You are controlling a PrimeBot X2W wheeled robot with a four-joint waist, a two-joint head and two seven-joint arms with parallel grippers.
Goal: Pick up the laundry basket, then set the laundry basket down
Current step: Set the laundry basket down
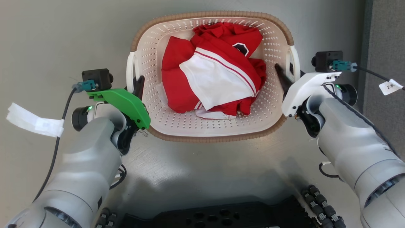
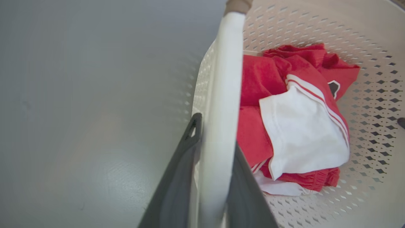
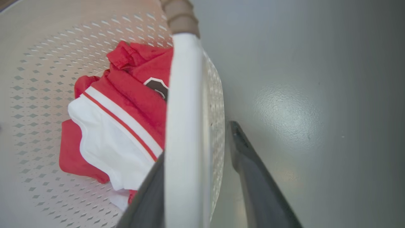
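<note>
The laundry basket (image 1: 177, 122) is cream with perforated walls and a brown woven rim. It stands on the grey floor between my arms and holds crumpled red and white clothes (image 1: 215, 72). My left gripper (image 1: 134, 84) is shut on the white left handle (image 1: 129, 68); in the left wrist view both dark fingers (image 2: 177, 177) press against that handle (image 2: 221, 95). My right gripper (image 1: 288, 71) straddles the white right handle (image 1: 295, 61). In the right wrist view its inner finger (image 3: 148, 193) lies against the handle (image 3: 183, 110), while the outer finger (image 3: 253, 177) stands off it beside the wall.
My black wheeled base (image 1: 221, 217) fills the bottom edge just below the basket. A darker grey strip (image 1: 386, 31) runs down the far right. Cables with white tags (image 1: 34, 122) trail from both wrists. Bare grey floor (image 1: 63, 38) surrounds the basket.
</note>
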